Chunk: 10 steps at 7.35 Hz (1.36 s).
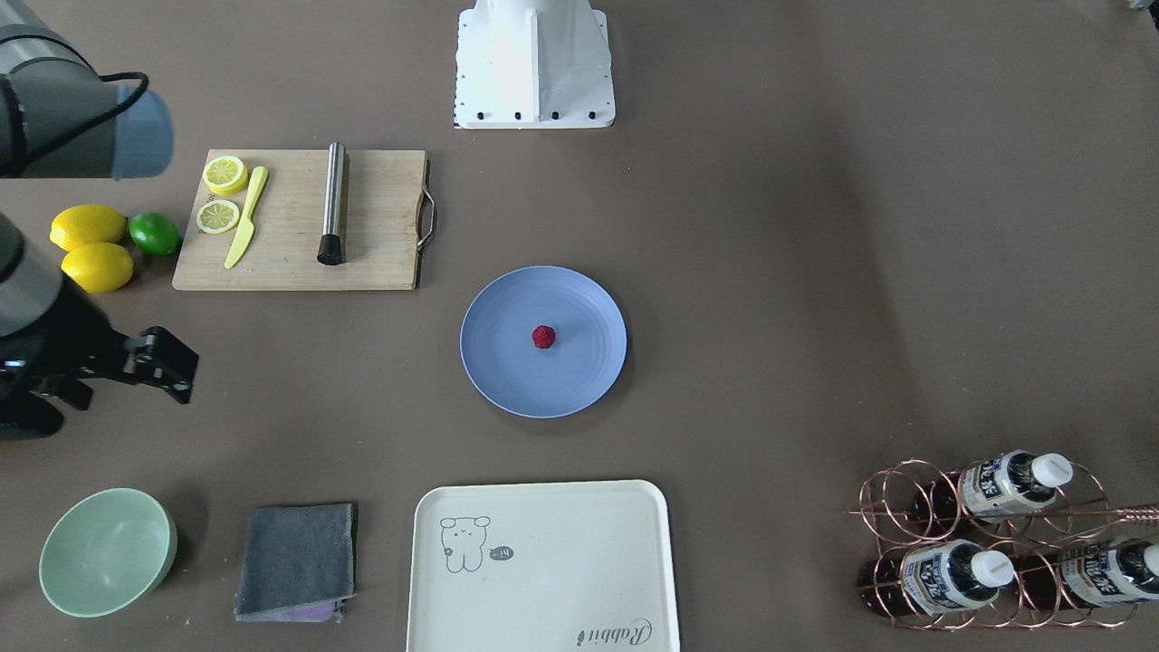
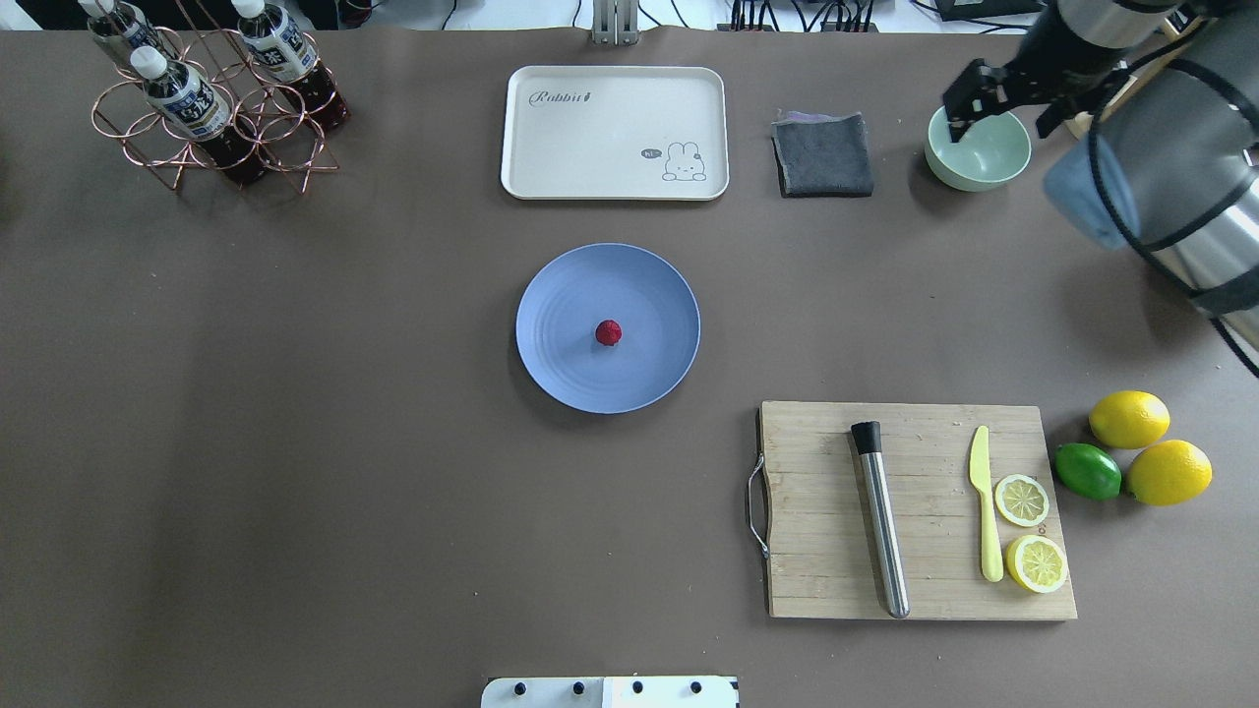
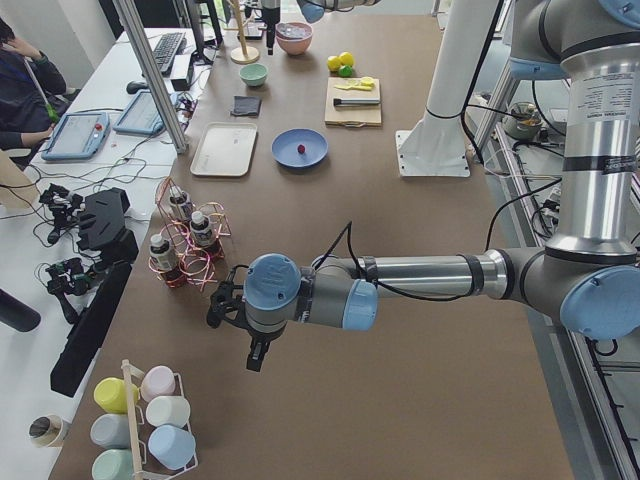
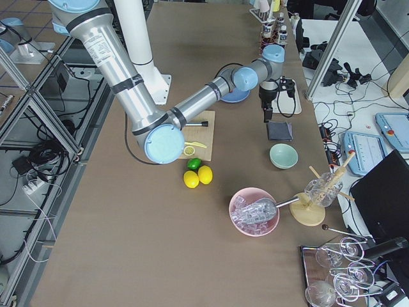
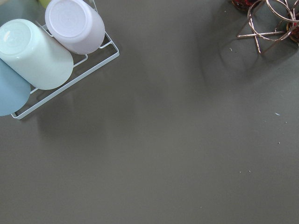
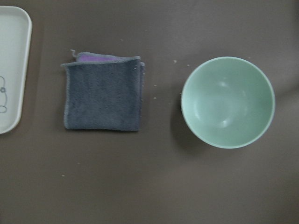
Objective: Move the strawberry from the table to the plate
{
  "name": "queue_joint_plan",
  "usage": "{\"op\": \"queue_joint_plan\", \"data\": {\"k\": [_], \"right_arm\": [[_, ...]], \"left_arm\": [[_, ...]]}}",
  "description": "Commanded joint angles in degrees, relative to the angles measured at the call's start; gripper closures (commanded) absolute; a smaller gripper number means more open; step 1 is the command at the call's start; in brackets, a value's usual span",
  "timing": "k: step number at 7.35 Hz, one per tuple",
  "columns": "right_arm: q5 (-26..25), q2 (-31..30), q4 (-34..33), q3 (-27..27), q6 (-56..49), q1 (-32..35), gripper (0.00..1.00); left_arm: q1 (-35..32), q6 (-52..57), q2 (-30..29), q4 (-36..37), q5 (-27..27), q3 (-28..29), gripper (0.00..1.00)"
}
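1 strawberry (image 1: 543,337) on 1 plate (image 1: 507,362). 2 lemons (image 1: 88,226), 1 lime (image 1: 154,233), 2 lemon halves (image 1: 225,174), 3 bottles (image 1: 1014,483). Tray (image 1: 543,616) reads "Rabbit". Right gripper (image 1: 177,367), left gripper (image 3: 252,357): can't tell opening or hold.

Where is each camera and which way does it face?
Front-facing: across table, faces base; right gripper at left.
Overhead: behind robot, looking down; right gripper top right.
Exterior left: table end; left arm near.
Exterior right: opposite end; right arm near.
Left wrist: down on cups; no gripper.
Right wrist: down on bowl, cloth; no gripper.
First two share strawberry, plate.
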Motion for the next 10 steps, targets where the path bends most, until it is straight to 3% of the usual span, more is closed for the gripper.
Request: {"op": "queue_joint_plan", "data": {"k": [1, 5, 9, 10], "right_arm": [[0.56, -11.72, -0.14, 3.98, -17.07, 8.61, 0.0], [-0.31, -22.39, -0.23, 1.71, -36.44, 17.7, 0.0], [-0.84, -23.28, -0.05, 0.64, -37.09, 18.84, 0.0], [-0.84, -23.2, 0.04, 0.65, -36.66, 18.85, 0.0]], "left_arm": [[-0.06, -0.01, 0.04, -0.08, -0.11, -0.15, 0.02], [-0.06, 0.08, 0.13, 0.01, -0.63, 0.02, 0.02], [0.56, 0.43, -0.05, -0.08, 0.85, 0.2, 0.02], [0.56, 0.61, 0.74, -0.34, 3.3, -0.06, 0.02]]}}
